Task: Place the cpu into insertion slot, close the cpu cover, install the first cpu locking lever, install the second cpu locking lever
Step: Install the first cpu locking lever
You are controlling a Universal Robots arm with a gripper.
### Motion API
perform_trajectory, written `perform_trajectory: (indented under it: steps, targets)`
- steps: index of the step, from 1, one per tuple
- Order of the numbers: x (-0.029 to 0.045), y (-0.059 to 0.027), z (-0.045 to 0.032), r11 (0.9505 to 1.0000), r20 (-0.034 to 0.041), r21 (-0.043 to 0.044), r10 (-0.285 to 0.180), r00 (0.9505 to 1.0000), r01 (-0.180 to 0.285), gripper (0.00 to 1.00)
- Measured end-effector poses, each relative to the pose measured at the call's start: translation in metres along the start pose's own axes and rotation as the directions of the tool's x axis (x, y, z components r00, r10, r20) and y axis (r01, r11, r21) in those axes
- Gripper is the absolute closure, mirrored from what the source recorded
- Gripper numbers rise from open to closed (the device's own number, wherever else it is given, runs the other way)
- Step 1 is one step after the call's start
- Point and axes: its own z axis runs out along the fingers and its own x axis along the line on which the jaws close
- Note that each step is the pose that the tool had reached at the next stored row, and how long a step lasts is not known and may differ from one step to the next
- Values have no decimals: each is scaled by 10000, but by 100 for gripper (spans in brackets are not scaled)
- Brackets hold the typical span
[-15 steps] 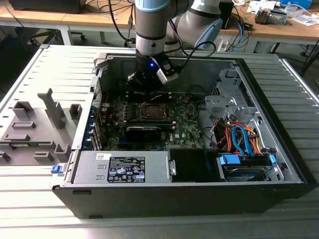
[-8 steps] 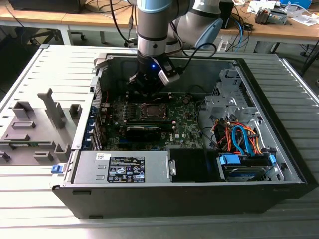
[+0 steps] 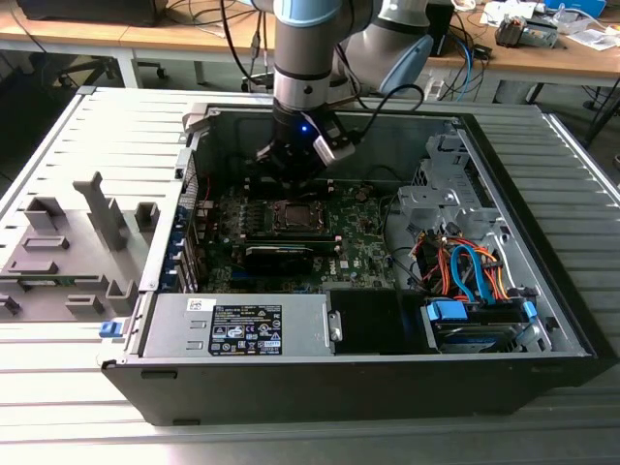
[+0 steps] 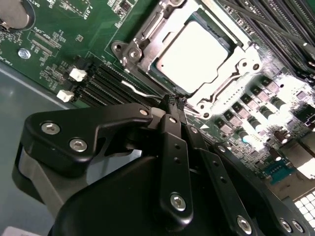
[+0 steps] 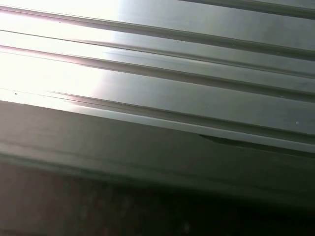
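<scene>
A: Since the chip [image 4: 196,53] already lies flat in the socket [image 4: 147,73] on the green board [image 4: 74,34], with the metal frame [image 4: 224,93] folded down around its pale top, what is the gripper [image 4: 173,104] doing?

B: In the second wrist view its black fingers [image 4: 170,110] are drawn together at the tips, with nothing between them, and they sit just beside the socket's edge, near a thin wire lever [image 4: 135,90] that runs along that side. Whether the tips touch the lever I cannot tell.

A: And from outside?

B: In the exterior view the arm reaches down into the open computer case [image 3: 542,291], the gripper [image 3: 291,160] just above the socket [image 3: 295,215], with the long black card [image 3: 279,254] lying nearby.

A: How would that lever handle, do you think?

B: Light, springy, and likely slick, being bare thin wire (a push near its free end looks like the safest hold). The chip is rigid but delicate, so I would keep pressure off it and off the small parts crowding the board. The frame looks stiff enough to bear on.
</scene>
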Motion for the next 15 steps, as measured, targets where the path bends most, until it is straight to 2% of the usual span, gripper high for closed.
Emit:
perform_trajectory:
  steps: [7, 10, 15]
  targets:
    - [-61, 2, 37, 9999, -20, 111, 2, 10000, -2, 89]
    - [-109, -4, 56, 9998, -38, 217, 5, 10000, -4, 89]
    - [-145, -9, 64, 9996, -47, 275, 7, 10000, -6, 89]
